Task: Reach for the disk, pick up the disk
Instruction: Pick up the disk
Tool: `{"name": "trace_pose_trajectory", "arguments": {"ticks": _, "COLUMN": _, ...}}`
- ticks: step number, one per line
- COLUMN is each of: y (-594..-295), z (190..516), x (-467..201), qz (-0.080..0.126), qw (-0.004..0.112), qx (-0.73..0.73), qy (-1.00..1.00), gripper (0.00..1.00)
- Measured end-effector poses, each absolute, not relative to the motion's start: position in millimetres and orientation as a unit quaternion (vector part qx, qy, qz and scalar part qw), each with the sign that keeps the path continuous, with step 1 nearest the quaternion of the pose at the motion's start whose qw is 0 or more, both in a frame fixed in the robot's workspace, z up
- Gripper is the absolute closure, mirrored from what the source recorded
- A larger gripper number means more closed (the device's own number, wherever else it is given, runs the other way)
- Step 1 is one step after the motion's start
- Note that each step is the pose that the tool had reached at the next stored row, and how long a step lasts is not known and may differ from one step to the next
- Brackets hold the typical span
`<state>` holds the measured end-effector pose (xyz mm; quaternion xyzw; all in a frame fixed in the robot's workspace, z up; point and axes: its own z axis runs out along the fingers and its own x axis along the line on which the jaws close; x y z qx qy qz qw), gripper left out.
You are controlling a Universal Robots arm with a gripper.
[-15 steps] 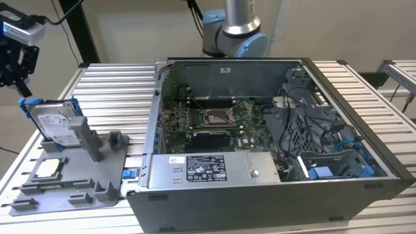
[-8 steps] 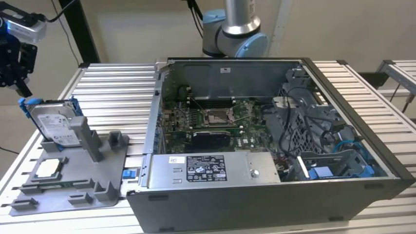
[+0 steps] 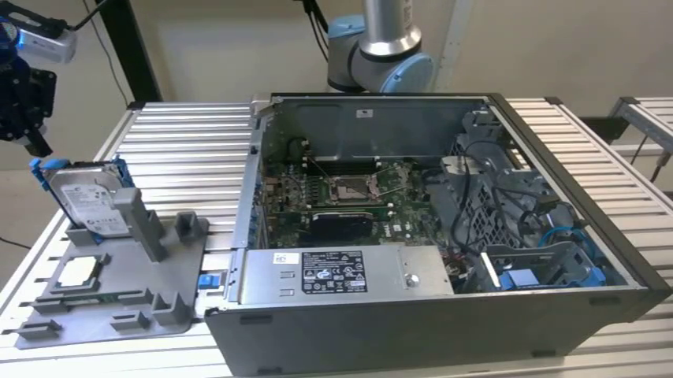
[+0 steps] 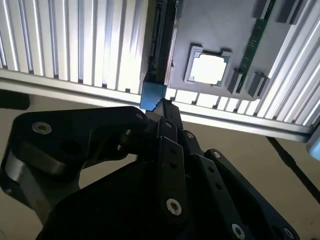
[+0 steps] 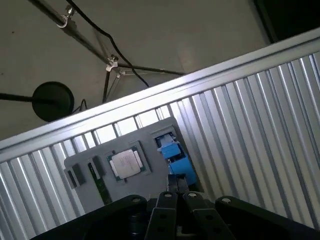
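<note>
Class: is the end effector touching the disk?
Cannot tell: in the exterior view the end effector sits right at the disk, contact or gap unclear.

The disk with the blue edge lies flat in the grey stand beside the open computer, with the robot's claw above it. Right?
Not quite. The exterior view shows the disk standing on its edge in the grey stand, not lying flat. The rest is right: it is beside the open computer, with the gripper above it.
</note>
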<state>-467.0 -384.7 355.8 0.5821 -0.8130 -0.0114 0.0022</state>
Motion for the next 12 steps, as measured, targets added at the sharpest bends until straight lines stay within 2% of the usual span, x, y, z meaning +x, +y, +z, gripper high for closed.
{"name": "trace_pose_trajectory", "arguments": {"ticks": 12, "y": -384.8, "z": 355.7, "x": -466.4, "qz": -0.011, "qw": 0.003, "qx": 0.659, "qy": -0.752, "gripper": 1.00}}
